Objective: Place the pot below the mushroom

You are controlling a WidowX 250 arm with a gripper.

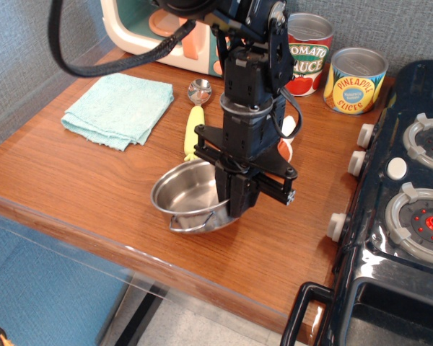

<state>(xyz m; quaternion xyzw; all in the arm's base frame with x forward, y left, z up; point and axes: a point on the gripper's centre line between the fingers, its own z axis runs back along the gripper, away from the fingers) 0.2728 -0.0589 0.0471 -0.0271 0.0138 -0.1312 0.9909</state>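
The shiny steel pot (pixel 187 196) sits low over the wooden table (pixel 79 173) near its front edge, a wire handle facing front. My gripper (pixel 234 203) reaches down over the pot's right rim, fingers shut on the rim. The mushroom (pixel 286 135) is mostly hidden behind the arm; only a white and brown sliver shows to the arm's right, just behind the pot.
A yellow-handled spoon (pixel 195 115) lies behind the pot. A teal cloth (pixel 119 107) lies at the left. A tomato sauce can (pixel 308 54) and a pineapple can (pixel 355 79) stand at the back. A toy stove (pixel 404 209) fills the right side.
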